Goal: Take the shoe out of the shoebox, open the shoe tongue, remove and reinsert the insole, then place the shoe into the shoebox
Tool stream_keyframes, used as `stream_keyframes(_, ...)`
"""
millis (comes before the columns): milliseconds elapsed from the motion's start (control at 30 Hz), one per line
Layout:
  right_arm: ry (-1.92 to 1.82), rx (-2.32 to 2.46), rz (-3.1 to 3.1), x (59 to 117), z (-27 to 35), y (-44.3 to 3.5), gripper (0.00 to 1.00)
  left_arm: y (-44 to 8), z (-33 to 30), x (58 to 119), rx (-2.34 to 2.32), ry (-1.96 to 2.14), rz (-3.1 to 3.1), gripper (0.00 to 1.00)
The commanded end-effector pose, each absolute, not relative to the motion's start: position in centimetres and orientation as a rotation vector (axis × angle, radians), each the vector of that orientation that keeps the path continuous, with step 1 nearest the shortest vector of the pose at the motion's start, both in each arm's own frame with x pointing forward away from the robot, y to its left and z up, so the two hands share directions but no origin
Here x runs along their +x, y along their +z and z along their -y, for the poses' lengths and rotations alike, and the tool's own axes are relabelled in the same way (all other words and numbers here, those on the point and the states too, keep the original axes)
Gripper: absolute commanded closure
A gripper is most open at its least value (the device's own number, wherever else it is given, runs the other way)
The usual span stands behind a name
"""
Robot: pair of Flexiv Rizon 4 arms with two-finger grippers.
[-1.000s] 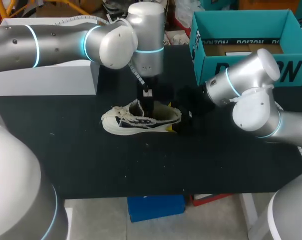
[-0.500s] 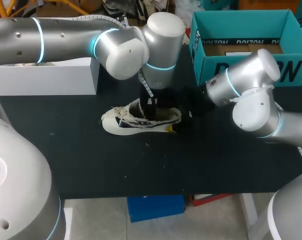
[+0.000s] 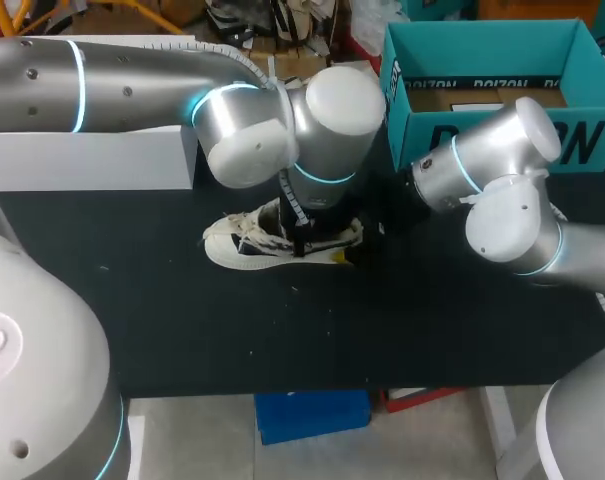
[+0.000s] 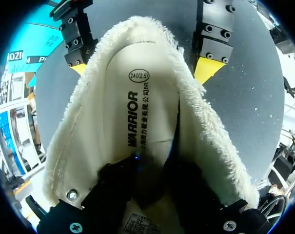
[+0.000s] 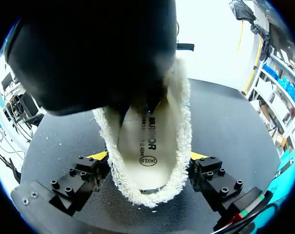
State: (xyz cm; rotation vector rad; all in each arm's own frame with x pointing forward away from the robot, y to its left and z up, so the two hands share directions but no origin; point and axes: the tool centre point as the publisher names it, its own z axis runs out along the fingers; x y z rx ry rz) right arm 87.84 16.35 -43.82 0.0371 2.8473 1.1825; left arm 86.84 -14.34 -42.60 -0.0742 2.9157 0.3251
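Observation:
A white low sneaker [image 3: 252, 243] with a fleece lining lies on the black table, toe to the left. My left gripper [image 4: 140, 163] reaches down into its opening, and its dark fingers [image 4: 113, 187] stand a little apart, open, with their ends on the printed insole [image 4: 137, 97]. In the head view the left wrist [image 3: 327, 130] hides that gripper. My right gripper [image 5: 148, 156] straddles the heel, and its yellow tips [image 5: 101, 156] press the shoe's two sides. The teal shoebox [image 3: 487, 110] stands open at the back right.
A white box [image 3: 92, 155] stands at the back left of the table. The right arm's wrist [image 3: 507, 225] sits low between the shoe and the shoebox.
My left arm has swung to the right and come lower over the shoe, its gripper going deeper into the opening. The right arm and the shoe have stayed put.

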Motion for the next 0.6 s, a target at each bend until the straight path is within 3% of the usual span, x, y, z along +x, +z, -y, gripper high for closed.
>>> stream_keyframes(33, 1.177, 0.040, -2.850, 87.9, -16.2, -44.0, 1.00, -46.1, 13.4, 87.6, -0.085, 0.320, -2.826, 0.64)
stream_keyframes(300, 1.177, 0.040, -2.850, 87.9, -16.2, -44.0, 1.00, -45.2, 12.9, 89.1, -0.170, 0.220, -2.753, 0.61)
stream_keyframes(600, 1.177, 0.040, -2.850, 87.9, -16.2, -44.0, 1.00, -44.2, 13.2, 89.5, -0.178, 0.147, -2.728, 0.65)
